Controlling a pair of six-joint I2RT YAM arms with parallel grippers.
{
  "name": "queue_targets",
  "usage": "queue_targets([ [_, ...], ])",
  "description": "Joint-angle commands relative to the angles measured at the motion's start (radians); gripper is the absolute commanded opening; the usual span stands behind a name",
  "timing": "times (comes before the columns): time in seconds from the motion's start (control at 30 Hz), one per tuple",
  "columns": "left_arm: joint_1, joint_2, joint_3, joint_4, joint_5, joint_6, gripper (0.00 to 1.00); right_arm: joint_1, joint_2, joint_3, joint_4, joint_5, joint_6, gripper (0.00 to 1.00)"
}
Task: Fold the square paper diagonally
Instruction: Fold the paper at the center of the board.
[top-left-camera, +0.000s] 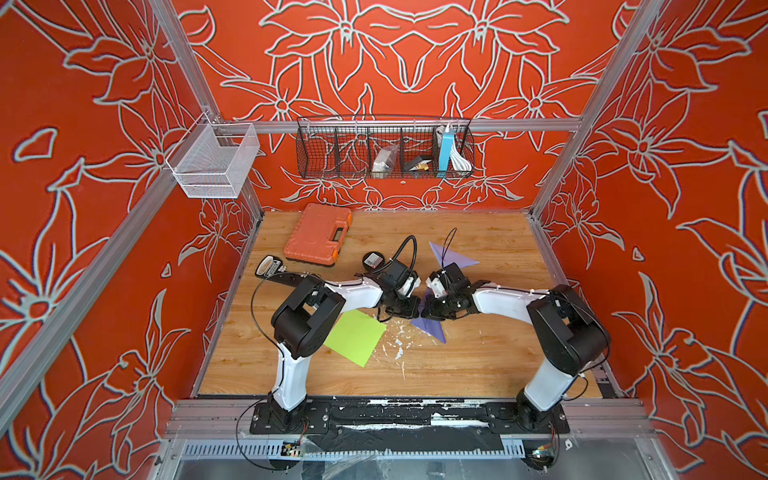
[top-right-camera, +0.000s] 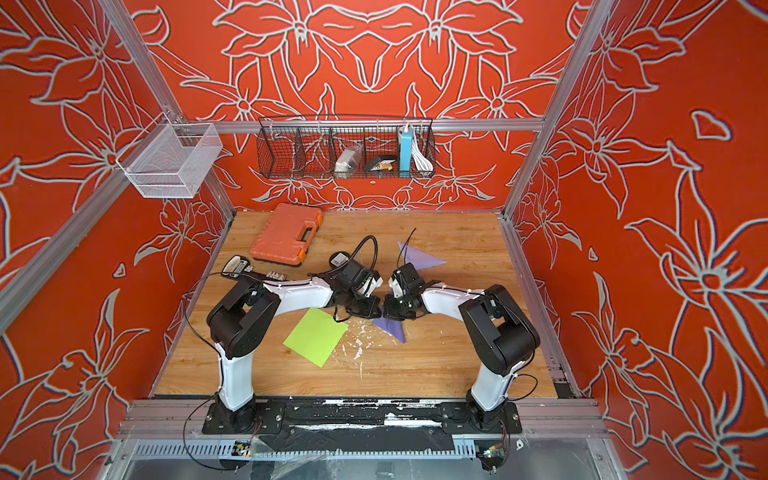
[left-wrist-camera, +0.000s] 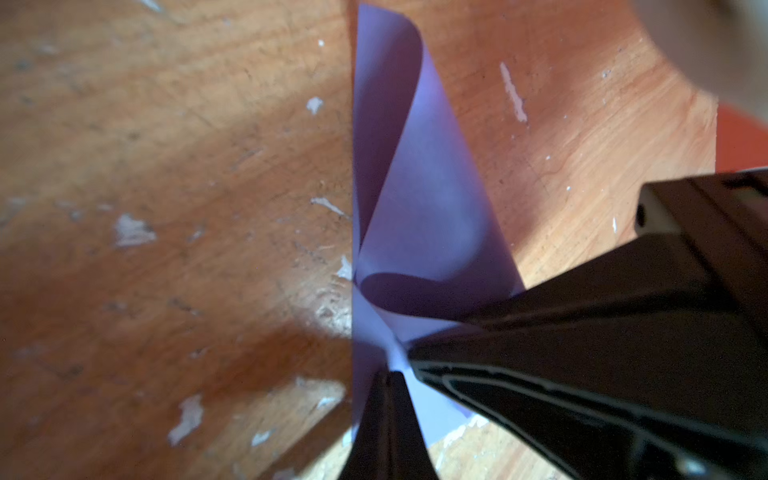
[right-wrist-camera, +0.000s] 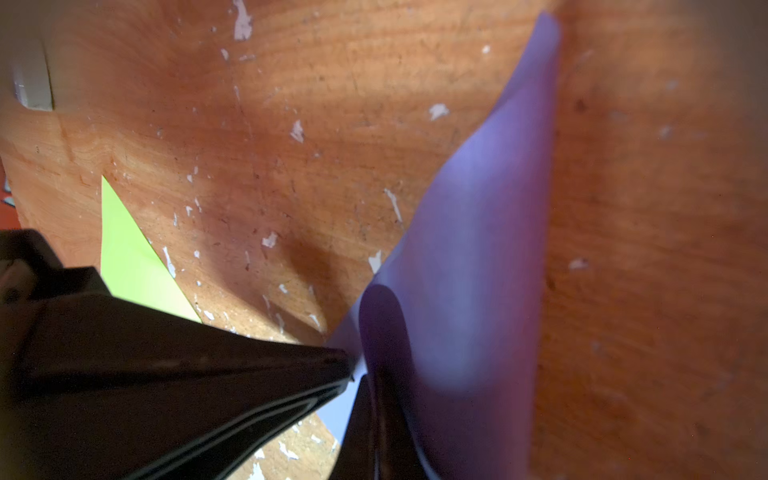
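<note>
Both top views hide most of the action. The left gripper (top-left-camera: 415, 309) and right gripper (top-left-camera: 429, 311) meet tip to tip in the middle of the table (top-left-camera: 478, 365), and only a corner of the purple paper (top-left-camera: 430, 328) pokes out toward 5 o'clock. The wrist views fill in the rest: each gripper is pinched tight on the paper, which arcs in a loose, uncreased loop. A green sheet (top-left-camera: 355, 336) lies at its 9 o'clock, and a folded purple triangle (top-left-camera: 451, 257) sits around 12.
</note>
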Motion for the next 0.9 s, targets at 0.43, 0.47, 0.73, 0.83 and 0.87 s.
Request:
queue_targets([
  [0.43,0.007,-0.029,0.014,-0.113,-0.167,0.056,0.00,0.011,0.053,0.042,-0.062,0.005,-0.034,0.36],
  [0.47,0.007,-0.041,0.011,-0.121,-0.199,0.059,0.00,0.011,0.052,0.038,-0.062,0.007,-0.032,0.38],
  [0.73,0.013,-0.088,-0.007,-0.123,-0.241,0.065,0.00,0.011,0.036,0.017,-0.078,0.013,-0.035,0.49],
  [0.83,0.014,-0.105,-0.019,-0.105,-0.227,0.056,0.00,0.013,0.034,0.009,-0.076,0.012,-0.030,0.48],
  [0.87,0.014,-0.115,-0.028,-0.094,-0.225,0.053,0.00,0.012,0.032,0.006,-0.074,0.010,-0.029,0.49],
])
